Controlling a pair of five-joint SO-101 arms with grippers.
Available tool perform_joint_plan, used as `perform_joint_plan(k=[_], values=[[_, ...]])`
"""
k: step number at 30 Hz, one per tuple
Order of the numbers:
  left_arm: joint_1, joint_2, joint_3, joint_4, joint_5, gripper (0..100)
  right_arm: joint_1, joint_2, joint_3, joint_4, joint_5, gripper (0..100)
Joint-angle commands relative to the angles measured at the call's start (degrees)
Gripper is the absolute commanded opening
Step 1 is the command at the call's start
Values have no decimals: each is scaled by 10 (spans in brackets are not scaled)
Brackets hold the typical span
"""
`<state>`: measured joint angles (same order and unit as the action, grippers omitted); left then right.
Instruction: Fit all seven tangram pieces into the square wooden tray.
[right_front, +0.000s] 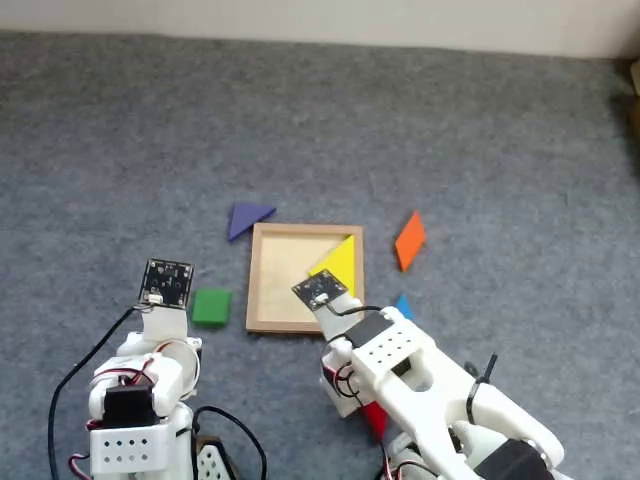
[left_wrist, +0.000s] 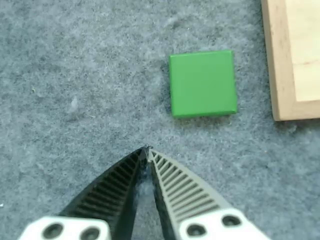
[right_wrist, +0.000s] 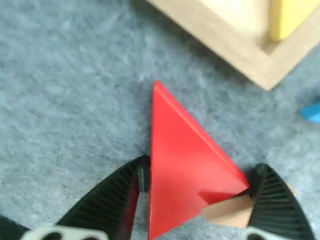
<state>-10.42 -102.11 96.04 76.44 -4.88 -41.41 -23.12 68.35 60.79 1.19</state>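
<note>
The square wooden tray (right_front: 268, 300) lies mid-table with a yellow triangle (right_front: 336, 262) in its right part. Around it lie a purple triangle (right_front: 246, 217), an orange parallelogram (right_front: 409, 240), a green square (right_front: 211, 306) and a blue piece (right_front: 403, 304), half hidden by the right arm. My left gripper (left_wrist: 145, 151) is shut and empty, a short way from the green square (left_wrist: 202, 83). My right gripper (right_wrist: 200, 175) is shut on a red triangle (right_wrist: 180, 155), one finger on each side, near the tray's corner (right_wrist: 260, 70). A tan block (right_wrist: 225, 211) shows by one finger.
Grey carpet covers the table. Both arm bases stand at the near edge, the left arm (right_front: 140, 400) beside the green square and the right arm (right_front: 420, 390) below the tray. A sliver of the blue piece (right_wrist: 312, 111) lies past the tray corner.
</note>
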Motion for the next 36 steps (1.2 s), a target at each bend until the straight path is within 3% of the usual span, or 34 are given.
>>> perform_joint_plan(k=[1, 5, 22, 29, 36], values=[[-11, -20, 12, 4, -1, 13, 20, 33, 11, -9, 17, 236], [-11, -20, 12, 4, -1, 13, 23, 33, -6, -5, 80, 173], [-11, -20, 12, 4, -1, 13, 22, 33, -244, 157, 85, 172], [-11, -20, 12, 4, -1, 13, 20, 34, -294, 173, 92, 172], [-11, -20, 12, 4, -1, 13, 19, 38, -310, 62, 292, 171]])
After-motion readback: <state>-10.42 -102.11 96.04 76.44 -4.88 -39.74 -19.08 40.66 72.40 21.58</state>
